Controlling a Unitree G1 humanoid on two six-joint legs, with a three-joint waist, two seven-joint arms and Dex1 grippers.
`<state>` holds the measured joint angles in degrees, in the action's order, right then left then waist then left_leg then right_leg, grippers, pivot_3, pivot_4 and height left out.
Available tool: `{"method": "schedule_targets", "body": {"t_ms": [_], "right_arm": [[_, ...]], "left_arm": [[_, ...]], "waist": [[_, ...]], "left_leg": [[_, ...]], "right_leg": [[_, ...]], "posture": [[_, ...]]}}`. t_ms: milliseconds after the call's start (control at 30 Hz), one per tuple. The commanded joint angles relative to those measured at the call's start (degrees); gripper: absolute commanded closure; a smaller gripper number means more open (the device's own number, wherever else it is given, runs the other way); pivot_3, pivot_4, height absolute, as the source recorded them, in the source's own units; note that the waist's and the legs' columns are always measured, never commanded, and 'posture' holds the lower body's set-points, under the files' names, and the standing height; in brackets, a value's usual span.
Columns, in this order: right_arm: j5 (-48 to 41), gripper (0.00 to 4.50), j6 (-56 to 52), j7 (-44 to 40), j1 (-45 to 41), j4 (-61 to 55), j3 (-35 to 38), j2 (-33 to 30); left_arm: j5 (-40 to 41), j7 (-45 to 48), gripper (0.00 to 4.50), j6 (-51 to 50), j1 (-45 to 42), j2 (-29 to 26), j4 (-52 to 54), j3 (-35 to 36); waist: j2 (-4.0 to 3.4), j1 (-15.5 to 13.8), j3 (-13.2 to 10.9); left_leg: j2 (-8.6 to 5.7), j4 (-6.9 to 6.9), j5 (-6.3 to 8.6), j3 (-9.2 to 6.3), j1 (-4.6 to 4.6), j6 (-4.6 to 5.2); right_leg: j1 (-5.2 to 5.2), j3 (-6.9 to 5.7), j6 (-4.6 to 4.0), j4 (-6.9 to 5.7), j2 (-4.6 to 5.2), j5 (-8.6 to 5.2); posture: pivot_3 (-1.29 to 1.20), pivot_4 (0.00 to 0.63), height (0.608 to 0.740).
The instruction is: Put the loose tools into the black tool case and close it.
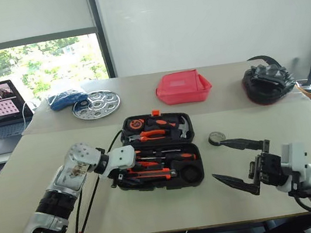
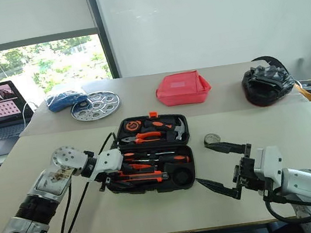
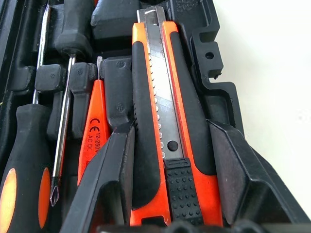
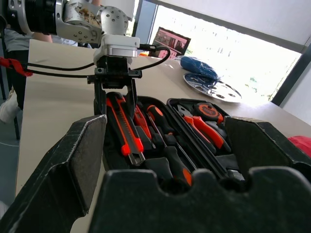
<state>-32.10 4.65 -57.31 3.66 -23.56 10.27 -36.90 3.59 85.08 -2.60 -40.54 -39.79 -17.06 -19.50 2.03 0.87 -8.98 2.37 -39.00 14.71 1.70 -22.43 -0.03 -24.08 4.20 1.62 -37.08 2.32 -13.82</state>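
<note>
On the table: the black tool case [image 1: 187, 124] lay open, lid half toward the window, tray half toward the robot.
Lid half: orange-handled pliers [image 1: 153, 134], a steel-headed hammer [image 1: 182, 126] and a round orange-and-black item at the left end sat in their slots.
Tray half: two orange-and-black screwdrivers [image 1: 177, 157], the slim orange tester screwdriver [image 3: 95, 127] and the utility knife [image 3: 167, 121] lay side by side in the moulded slots; a round recess [image 1: 190, 175] at the tray's right end looked unfilled.
Utility knife: it lay in the slot along the tray's near edge, orange body up, steel slider strip showing.
Left gripper [image 1: 123, 179]: it was at the tray's left end, its two fingers half apart and straddling the knife's butt end, one on each side; real pressure on the knife could not be made out.
Tape roll [image 1: 216, 138]: small and round, it lay on the bare table just right of the case, near the tip of the right gripper's far finger.
Right gripper [image 1: 234, 163]: it hung over the table right of the case, fingers spread wide, carrying nothing.
Far table: a red zip pouch [image 1: 183, 87], a black bundle [image 1: 267, 83], a metal dish [image 1: 95, 104].
</note>
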Motion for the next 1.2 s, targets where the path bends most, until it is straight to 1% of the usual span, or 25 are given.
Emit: {"method": "schedule_targets", "body": {"t_ms": [33,100,233,300,367,433,467,500,533,600,733,767,900,1200], "right_arm": [[0.1,0.0,0.2,0.2,-0.6,-0.5,0.6,0.0],[0.2,0.0,0.4,0.0,-0.8,-0.2,0.5,0.0],[0.3,0.0,0.6,-0.1,-0.8,0.2,0.4,0.1],[0.4,0.0,0.7,-0.3,-0.7,0.4,0.3,0.1],[0.5,0.0,0.8,-0.5,-0.8,0.7,0.2,0.2],[0.6,0.0,1.0,-0.5,-0.9,1.0,0.1,0.3],[0.6,0.0,1.1,-0.5,-1.0,1.2,-0.1,0.4],[0.7,0.0,1.1,-0.5,-1.1,1.3,-0.2,0.5],[0.8,0.0,1.2,-0.5,-1.1,1.4,-0.3,0.6],[0.9,0.0,1.3,-0.5,-1.1,1.4,-0.4,0.7],[1.2,0.0,1.5,-0.5,-0.8,1.5,-0.5,1.0],[1.2,0.0,1.4,-0.6,-0.8,1.5,-0.5,1.1],[1.3,0.0,1.4,-0.7,-0.7,1.5,-0.3,1.1],[1.5,0.0,1.6,-1.1,-0.5,1.8,-0.3,1.4]], "left_arm": [[0.6,0.6,1.47,0.6,-0.5,0.8,-0.4,0.5],[2.9,0.7,0.73,0.2,-0.9,1.7,0.1,2.2],[7.2,1.8,0.73,-2.6,-2.1,1.6,1.3,5.4],[10.7,2.7,0.73,-5.5,-3.0,1.4,2.3,7.8],[12.6,2.6,0.73,-7.8,-4.1,1.0,2.3,9.7],[12.0,2.1,1.25,-6.8,-4.7,0.4,0.8,10.6],[11.6,2.7,1.41,-5.8,-4.3,-0.2,0.3,10.6],[11.2,3.1,1.85,-5.2,-3.7,-0.7,0.3,10.5],[11.2,3.4,2.17,-5.3,-2.9,-1.0,0.7,10.4],[12.3,4.1,2.94,-6.3,-1.0,-1.2,2.5,10.2],[9.9,1.2,4.37,-4.7,1.8,-0.2,3.0,9.2],[9.1,0.6,4.46,-3.6,2.6,0.1,2.7,8.8],[6.4,-2.1,4.46,-2.5,4.4,1.1,2.2,7.5],[1.2,-5.1,4.46,-1.7,5.8,2.1,0.5,3.8]], "waist": [[0.0,0.0,0.0],[-0.01,-0.1,0.0],[0.0,0.0,0.0],[0.0,0.0,0.0],[0.01,-0.1,0.0],[0.0,-0.1,0.0],[0.0,-0.1,0.0],[-0.01,0.0,0.0],[-0.01,0.0,0.0],[-0.02,0.1,0.0],[-0.01,-0.1,0.0],[-0.01,-0.1,0.0],[-0.01,-0.3,0.0],[-0.03,-0.2,0.0]], "left_leg": [[0.01,0.0,0.0,0.0,0.0,0.0],[0.0,0.0,0.01,-0.01,0.0,0.01],[0.0,-0.01,0.01,-0.01,-0.06,0.01],[0.01,-0.01,0.01,-0.02,-0.06,0.01],[0.01,-0.02,0.01,-0.03,-0.06,0.01],[0.0,-0.06,0.01,-0.04,-0.06,0.01],[-0.01,-0.06,0.01,-0.04,-0.06,0.01],[-0.01,-0.05,0.01,-0.04,-0.05,0.01],[0.0,-0.04,0.01,-0.04,-0.03,0.02],[0.0,-0.04,0.01,-0.04,-0.03,0.01],[0.01,-0.05,0.01,-0.04,-0.05,0.01],[0.01,-0.06,0.01,-0.04,-0.05,0.01],[-0.01,-0.09,0.01,-0.04,-0.05,0.01],[-0.01,-0.09,0.01,-0.04,0.06,0.01]], "right_leg": [[-0.01,0.0,0.0,0.0,0.0,0.0],[0.0,0.0,0.0,0.01,0.0,0.0],[-0.05,-0.01,0.0,0.01,0.0,0.0],[-0.06,-0.01,0.0,-0.01,-0.01,0.0],[-0.05,-0.02,0.0,-0.02,-0.01,0.0],[-0.03,-0.03,0.01,-0.02,0.0,0.0],[-0.03,-0.02,0.01,-0.02,0.0,0.0],[-0.02,-0.02,0.01,-0.02,0.0,0.0],[-0.02,-0.01,0.0,-0.02,0.0,0.0],[-0.02,-0.02,0.0,-0.02,0.0,0.0],[-0.04,-0.02,0.0,-0.03,0.0,0.0],[-0.04,-0.02,0.0,-0.03,0.0,0.0],[-0.01,-0.02,0.01,-0.02,0.01,0.01],[0.1,-0.02,0.01,-0.04,0.0,0.01]], "posture": [[0.0,0.15,0.74],[0.0,0.15,0.74],[0.0,0.15,0.74],[0.0,0.15,0.74],[0.0,0.15,0.74],[0.0,0.15,0.74],[0.0,0.15,0.74],[0.0,0.15,0.74],[0.0,0.15,0.74],[0.0,0.15,0.74],[0.0,0.15,0.74],[0.0,0.15,0.74],[0.0,0.15,0.74],[0.0,0.15,0.74]]}}
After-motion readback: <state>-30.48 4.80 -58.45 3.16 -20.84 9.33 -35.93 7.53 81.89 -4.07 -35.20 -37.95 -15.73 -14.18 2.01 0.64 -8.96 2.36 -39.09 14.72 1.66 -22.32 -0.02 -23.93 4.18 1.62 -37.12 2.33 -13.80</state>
